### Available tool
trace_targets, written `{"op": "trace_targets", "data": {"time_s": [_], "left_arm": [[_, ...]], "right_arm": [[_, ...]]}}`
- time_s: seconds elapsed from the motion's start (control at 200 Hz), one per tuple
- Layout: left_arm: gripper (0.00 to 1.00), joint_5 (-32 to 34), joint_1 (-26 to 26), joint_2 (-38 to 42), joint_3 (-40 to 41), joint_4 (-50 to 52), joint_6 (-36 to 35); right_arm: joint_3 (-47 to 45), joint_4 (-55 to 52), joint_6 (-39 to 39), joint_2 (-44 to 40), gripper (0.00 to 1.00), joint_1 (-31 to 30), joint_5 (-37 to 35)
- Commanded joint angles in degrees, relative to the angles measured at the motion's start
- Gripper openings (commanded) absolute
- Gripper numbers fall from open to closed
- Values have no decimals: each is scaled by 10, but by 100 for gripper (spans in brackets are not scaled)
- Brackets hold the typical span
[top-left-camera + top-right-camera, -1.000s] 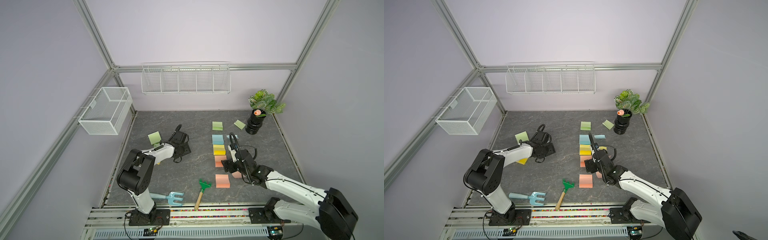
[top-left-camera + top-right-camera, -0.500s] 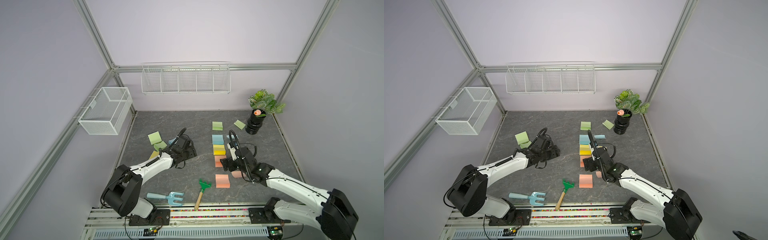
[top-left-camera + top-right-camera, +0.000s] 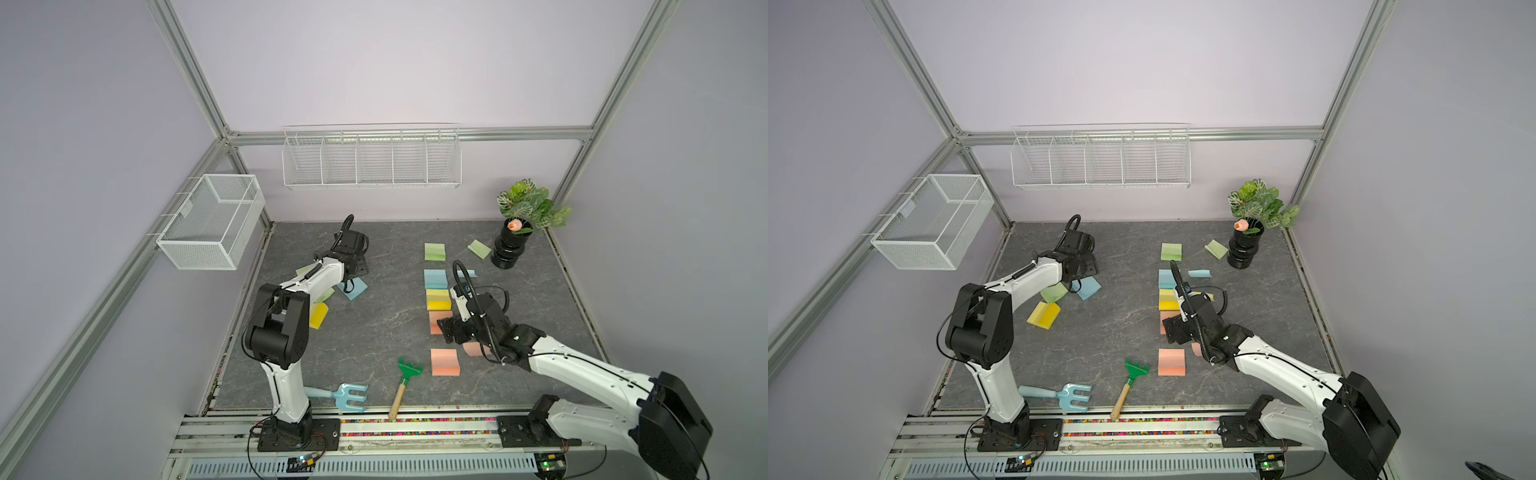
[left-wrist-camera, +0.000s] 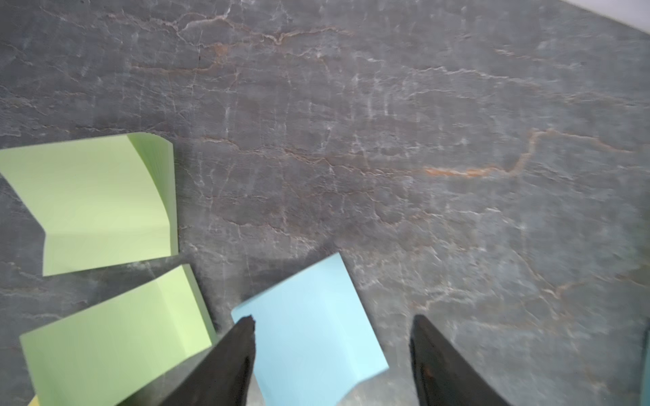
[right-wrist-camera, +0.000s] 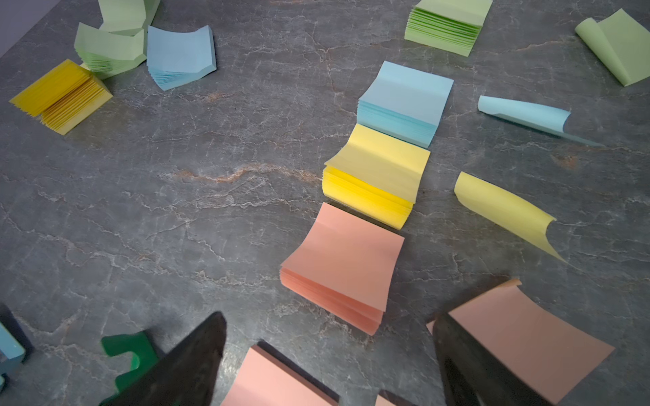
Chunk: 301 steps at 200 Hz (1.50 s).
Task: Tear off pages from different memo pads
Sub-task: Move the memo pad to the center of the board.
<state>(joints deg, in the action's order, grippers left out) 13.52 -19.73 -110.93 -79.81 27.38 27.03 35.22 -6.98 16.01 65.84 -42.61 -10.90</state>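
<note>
Left gripper (image 4: 332, 321): fingers partway apart with nothing between them, low over a corner of the bent blue pad (image 4: 316, 351).
Left arm, change: half a second ago it lay stretched low and forward across the table (image 3: 374, 332). Now it is folded back with the elbow high, much as a second ago, and the gripper sits nearer the back wall.
Around the bent blue pad: the creased green pad (image 4: 98, 204) and the second green pad (image 4: 116, 341) lie close by, not touching it. The splayed yellow pad (image 3: 1043, 314) lies further toward the front. The arm mostly covered it earlier, and it now shows plainly in a top view.
Right gripper (image 5: 329, 316): jaws spread wide, holding nothing, low between the far salmon pad (image 5: 344, 267) and the near salmon pad (image 5: 278, 379).
Right arm, change: hardly any, at the same place along the pad column as a second ago.
Salmon page (image 5: 527, 341): loose on the table just beside one finger; whether they touch cannot be told.
Column toward the back wall: column yellow pad (image 5: 376, 175), column blue pad (image 5: 404, 102), then column green pad (image 5: 446, 24) standing apart.
Other loose pages: yellow page (image 5: 503, 211), blue page (image 5: 524, 112) and green page (image 5: 615, 45), each curled and lying beside the pad of its own colour.
Front edge: green rake (image 3: 409, 369) and pale blue fork (image 3: 351, 397).
Back right corner: potted plant (image 3: 511, 249).
</note>
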Motion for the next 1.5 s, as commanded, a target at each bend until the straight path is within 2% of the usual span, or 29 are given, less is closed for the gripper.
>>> {"op": "trace_targets", "data": {"time_s": [0.0,0.38,0.515,0.765,0.88,1.239,1.384,1.499], "left_arm": [[66,-25,24,-30,-25,49,-41],[67,-72,30,-112,-105,68,-106],[66,-81,31,-127,-115,94,-97],[56,-103,27,-55,0,45,-22],[54,-78,9,-25,46,40,14],[56,-115,-73,98,232,-67,152],[62,-129,-119,151,278,-113,213],[62,-154,-144,176,296,-146,244]], "right_arm": [[-13,14,-12,4,92,-4,1],[-15,7,-3,-22,89,-5,29],[-16,3,-5,-33,89,-5,26],[-16,1,-5,-42,89,-5,25],[-17,2,-3,-41,89,-5,27],[-17,1,-2,-38,89,-6,28],[-20,-1,-3,-38,89,-6,24],[-21,-1,-3,-29,89,-6,18]]}}
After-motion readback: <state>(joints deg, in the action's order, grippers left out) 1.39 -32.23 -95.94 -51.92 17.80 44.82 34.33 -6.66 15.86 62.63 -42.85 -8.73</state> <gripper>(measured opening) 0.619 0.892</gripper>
